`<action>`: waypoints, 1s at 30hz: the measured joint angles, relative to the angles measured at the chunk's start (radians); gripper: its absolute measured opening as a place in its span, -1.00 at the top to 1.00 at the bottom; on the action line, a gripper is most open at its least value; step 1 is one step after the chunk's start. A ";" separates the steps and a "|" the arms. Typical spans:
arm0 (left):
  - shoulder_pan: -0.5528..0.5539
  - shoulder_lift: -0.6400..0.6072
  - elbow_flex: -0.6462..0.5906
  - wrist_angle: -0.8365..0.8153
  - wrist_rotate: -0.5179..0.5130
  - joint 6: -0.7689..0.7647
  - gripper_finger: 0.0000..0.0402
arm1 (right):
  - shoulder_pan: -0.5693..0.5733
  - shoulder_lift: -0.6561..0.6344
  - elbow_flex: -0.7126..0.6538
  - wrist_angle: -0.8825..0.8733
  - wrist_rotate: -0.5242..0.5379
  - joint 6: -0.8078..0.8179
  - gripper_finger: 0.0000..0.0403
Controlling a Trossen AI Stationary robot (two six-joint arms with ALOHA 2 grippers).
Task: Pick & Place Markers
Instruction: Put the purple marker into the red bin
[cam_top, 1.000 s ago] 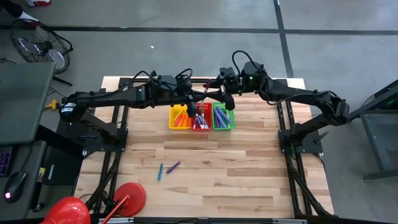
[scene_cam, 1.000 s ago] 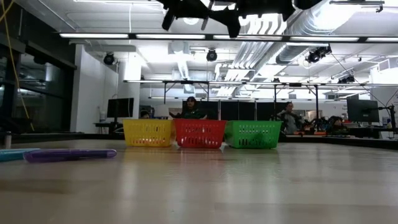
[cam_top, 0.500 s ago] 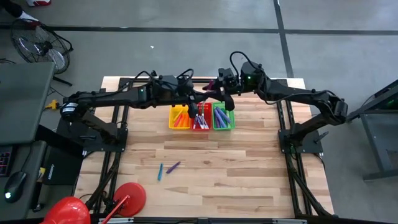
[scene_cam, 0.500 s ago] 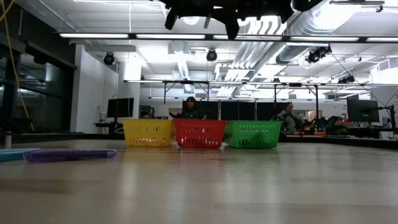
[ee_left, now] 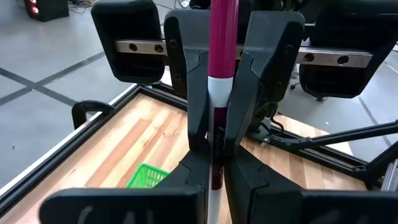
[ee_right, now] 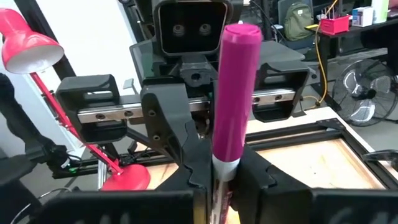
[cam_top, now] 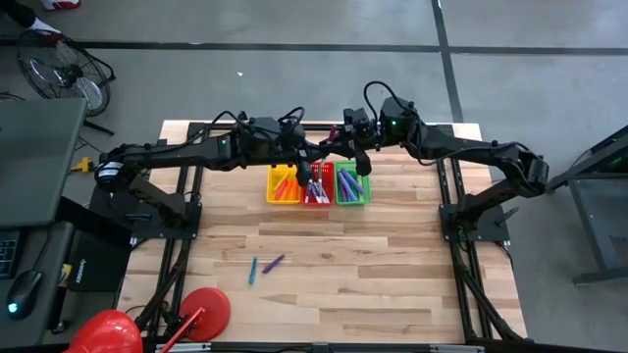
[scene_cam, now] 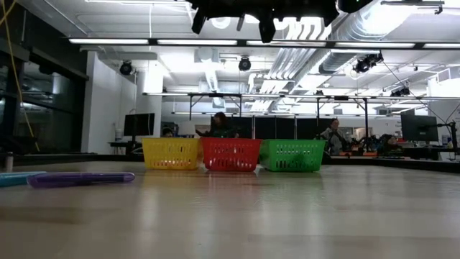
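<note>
While most markers already lie in the three baskets at the far middle of the tabletop [cam_top: 392, 265], the job is not finished.

- Yellow basket [cam_top: 284, 185]: orange and mixed sticks inside. Red basket [cam_top: 316, 186]: red, white and bluish ones. Green basket [cam_top: 352, 184]: purple and blue ones.
- Both grippers meet in the air above the red and green baskets. Left gripper [ee_left: 214, 146] has its fingers clamped on a magenta marker [ee_left: 222, 43]; right gripper [ee_right: 217, 180] has its fingers pressed together on the same marker, capped end pointing up. Looks like a handover between arms, with neither side let go.
- Left on the tabletop, near the front and well apart from the baskets: a purple marker [cam_top: 274, 263] and a blue marker [cam_top: 252, 271], lying just beside each other.

Judgement: late stage; one marker in transit, two to collect.
</note>
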 joint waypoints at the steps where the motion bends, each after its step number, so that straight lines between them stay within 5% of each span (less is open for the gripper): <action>1: 0.000 0.000 0.000 0.000 0.001 0.000 0.90 | 0.000 0.000 0.000 0.000 -0.002 0.000 0.86; 18: -0.001 -0.002 0.000 -0.123 -0.022 -0.001 0.16 | -0.004 0.000 0.000 0.001 0.015 -0.002 0.86; 30: -0.001 -0.126 -0.001 -0.485 -0.419 -0.065 0.13 | -0.052 0.002 0.000 -0.216 0.114 0.112 0.86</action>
